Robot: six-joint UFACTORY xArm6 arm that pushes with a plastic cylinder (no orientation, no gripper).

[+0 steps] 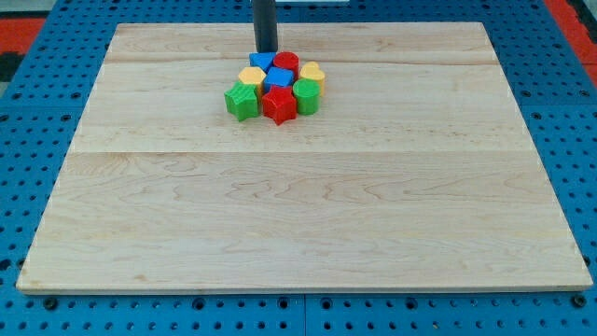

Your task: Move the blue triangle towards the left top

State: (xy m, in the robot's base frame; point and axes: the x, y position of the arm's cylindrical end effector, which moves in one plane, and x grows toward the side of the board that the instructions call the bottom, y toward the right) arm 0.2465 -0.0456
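The blue triangle (261,62) lies at the top left of a tight cluster of blocks near the board's top centre. My tip (266,50) stands right behind it, at the view's top side of it, touching or nearly touching. Beside the triangle is a red round block (286,63). Below it are a yellow block (251,77) and a blue block (279,78).
The cluster also holds a yellow heart-like block (312,74), a green star (242,99), a red star (278,105) and a green block (306,96). The wooden board (308,205) lies on a blue pegboard (19,103).
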